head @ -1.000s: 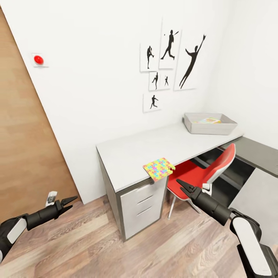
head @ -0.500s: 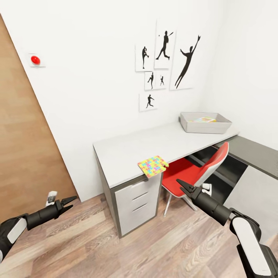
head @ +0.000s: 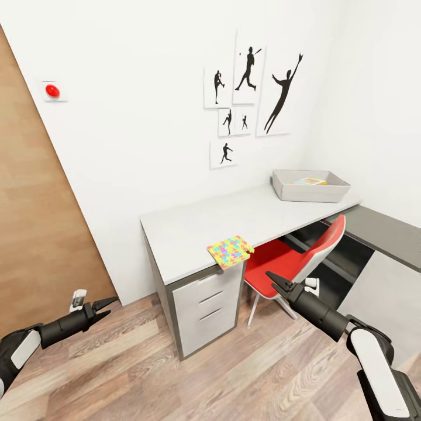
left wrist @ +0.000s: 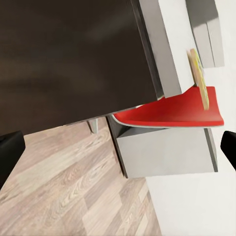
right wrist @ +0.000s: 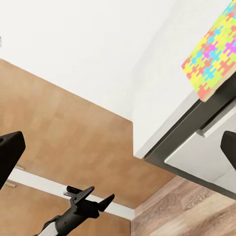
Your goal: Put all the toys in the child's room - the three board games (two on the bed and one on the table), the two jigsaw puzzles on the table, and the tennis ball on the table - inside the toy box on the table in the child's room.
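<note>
One jigsaw puzzle (head: 230, 251) lies on the table (head: 199, 225), overhanging its front edge above the drawers. The right wrist view sees it from above (right wrist: 214, 58); in the left wrist view the puzzle (left wrist: 199, 78) is edge-on. The toy box (head: 310, 193) stands at the table's far end by the wall, with something flat and colourful (head: 307, 181) inside. My left gripper (head: 110, 306) hangs open and empty low over the floor, left of the desk. My right gripper (head: 272, 280) is open and empty, just below and right of the puzzle. The left gripper (right wrist: 96, 202) also appears in the right wrist view.
A red chair (head: 292, 257) is tucked under the desk right of the white drawer unit (head: 204, 310). A lower dark grey cabinet (head: 386, 231) joins the desk at the right. A wooden door (head: 35, 222) stands at the left. Wood-plank floor (head: 175, 380) lies in front.
The whole picture has slid slightly left and up, so the camera has moved. Both arms keep the same pose and the puzzle has not shifted on the desk.
</note>
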You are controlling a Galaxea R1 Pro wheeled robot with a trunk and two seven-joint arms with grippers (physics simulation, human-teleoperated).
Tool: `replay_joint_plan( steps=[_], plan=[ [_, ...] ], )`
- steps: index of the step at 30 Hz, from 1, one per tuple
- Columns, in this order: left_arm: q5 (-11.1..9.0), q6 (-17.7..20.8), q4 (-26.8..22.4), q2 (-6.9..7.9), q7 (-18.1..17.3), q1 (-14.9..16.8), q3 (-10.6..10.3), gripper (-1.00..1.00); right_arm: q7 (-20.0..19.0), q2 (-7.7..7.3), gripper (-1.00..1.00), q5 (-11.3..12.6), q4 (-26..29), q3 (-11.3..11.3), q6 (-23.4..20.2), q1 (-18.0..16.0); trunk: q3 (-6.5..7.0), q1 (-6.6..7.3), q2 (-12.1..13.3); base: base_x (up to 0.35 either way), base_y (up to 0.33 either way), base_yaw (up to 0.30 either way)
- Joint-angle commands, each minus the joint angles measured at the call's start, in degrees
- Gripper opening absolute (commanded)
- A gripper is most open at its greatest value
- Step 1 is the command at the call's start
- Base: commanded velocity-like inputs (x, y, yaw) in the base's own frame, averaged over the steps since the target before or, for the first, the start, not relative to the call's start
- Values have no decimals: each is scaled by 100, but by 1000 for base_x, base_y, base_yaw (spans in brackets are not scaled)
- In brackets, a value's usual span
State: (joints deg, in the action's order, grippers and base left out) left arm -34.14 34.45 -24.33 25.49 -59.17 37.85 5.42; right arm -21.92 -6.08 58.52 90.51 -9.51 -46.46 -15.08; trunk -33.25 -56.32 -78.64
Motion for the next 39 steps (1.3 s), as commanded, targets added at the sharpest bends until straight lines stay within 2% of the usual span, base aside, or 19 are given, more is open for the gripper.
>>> replay_joint_plan(
  steps=[1, 14, 39],
  plan=[
    [-23, 44, 2, -5, -7, 3, 3, 100, -18, 4, 100, -7, 1, -6, -29, -4, -5, 0, -3, 0, -90, 0],
    [-23, 44, 7, -30, -9, 3, 10, 100, -5, 27, 100, -7, 1, 5, -21, -4, -5, 0, -3, 0, -116, 41],
    [-23, 44, 7, -51, -7, 3, 11, 100, 3, 28, 100, -7, -7, 27, -21, -4, -5, 0, -3, 0, -209, 272]
  ],
)
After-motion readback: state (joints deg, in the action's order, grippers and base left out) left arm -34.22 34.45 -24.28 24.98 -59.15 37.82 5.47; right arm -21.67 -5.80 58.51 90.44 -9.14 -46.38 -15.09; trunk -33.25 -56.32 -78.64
